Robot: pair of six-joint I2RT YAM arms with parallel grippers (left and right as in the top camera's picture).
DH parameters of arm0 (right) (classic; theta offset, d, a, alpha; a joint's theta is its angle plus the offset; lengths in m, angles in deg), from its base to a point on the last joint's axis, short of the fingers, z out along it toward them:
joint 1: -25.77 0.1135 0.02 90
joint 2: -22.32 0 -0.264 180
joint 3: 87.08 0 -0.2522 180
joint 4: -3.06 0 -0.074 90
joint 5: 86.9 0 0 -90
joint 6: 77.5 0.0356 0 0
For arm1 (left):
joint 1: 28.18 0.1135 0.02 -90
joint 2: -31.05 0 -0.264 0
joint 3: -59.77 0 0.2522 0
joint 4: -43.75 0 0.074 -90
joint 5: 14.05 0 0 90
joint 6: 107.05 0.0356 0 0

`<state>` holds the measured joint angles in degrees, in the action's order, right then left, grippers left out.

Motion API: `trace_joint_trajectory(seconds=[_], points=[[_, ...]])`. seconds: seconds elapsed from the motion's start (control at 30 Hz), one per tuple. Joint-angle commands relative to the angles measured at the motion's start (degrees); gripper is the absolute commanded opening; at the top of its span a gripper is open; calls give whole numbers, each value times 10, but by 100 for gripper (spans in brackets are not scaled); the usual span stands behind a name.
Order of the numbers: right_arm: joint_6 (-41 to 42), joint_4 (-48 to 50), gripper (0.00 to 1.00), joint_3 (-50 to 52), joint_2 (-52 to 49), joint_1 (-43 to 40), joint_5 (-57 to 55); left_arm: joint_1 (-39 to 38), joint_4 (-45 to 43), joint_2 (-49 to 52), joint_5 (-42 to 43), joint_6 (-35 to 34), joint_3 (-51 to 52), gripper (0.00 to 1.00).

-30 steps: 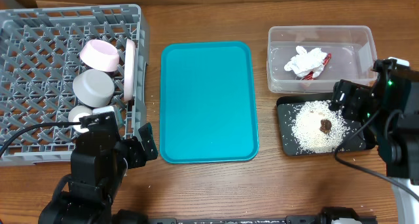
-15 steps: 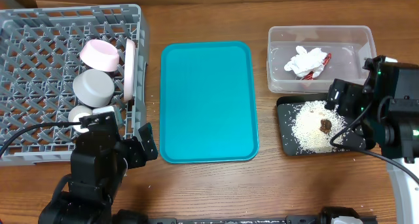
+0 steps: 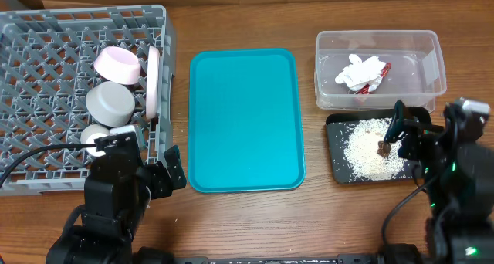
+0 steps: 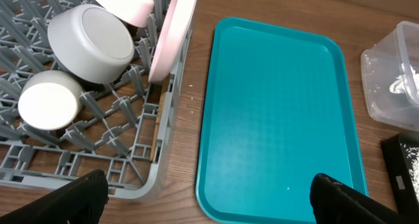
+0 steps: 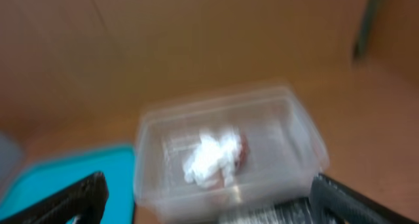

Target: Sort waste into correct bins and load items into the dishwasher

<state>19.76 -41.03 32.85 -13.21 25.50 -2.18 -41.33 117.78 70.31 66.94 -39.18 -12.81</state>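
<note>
The clear tub (image 3: pixel 377 42) holds crumpled white tissue (image 3: pixel 359 71) and a red wrapper (image 3: pixel 381 73); the tub also shows blurred in the right wrist view (image 5: pixel 226 152). The black tray (image 3: pixel 337 133) holds rice (image 3: pixel 364 150) and a brown lump (image 3: pixel 383 147). The grey rack (image 3: pixel 46 32) holds the pink dish (image 3: pixel 117 65), the pink plate (image 3: pixel 153 82) on edge, the grey bowl (image 3: pixel 110 103) and the white cup (image 3: pixel 94 138). Chopsticks (image 4: pixel 157 122) lie by the rack's wall. My left gripper (image 4: pixel 203 201) is open and empty near the rack's corner. My right gripper (image 5: pixel 209 201) is open and empty, by the black tray.
A large teal tray (image 3: pixel 245 117) lies in the middle of the wooden table, between the rack and the two bins. It also fills the left wrist view (image 4: pixel 278 112).
My right arm has turned its gripper and raised it a little. The left arm and all objects have stayed put.
</note>
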Motion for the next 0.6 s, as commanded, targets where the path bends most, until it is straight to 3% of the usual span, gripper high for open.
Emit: trace_joint_trajectory(seconds=[0.0,0.13,0.37,0.47,0.57], points=[[0,123,100,129,110,3,5,-3,-1,-3,-5,3,0,100],[0,269,100,251,215,3,4,-3,-1,-3,-5,3,0,100],[0,461,100,405,301,3,4,-3,-1,-3,-5,3,0,100],[-1,478,100,451,328,3,7,-3,-1,-3,-5,3,0,100],[-17,409,100,459,354,3,19,-3,-1,-3,-5,3,0,100]])
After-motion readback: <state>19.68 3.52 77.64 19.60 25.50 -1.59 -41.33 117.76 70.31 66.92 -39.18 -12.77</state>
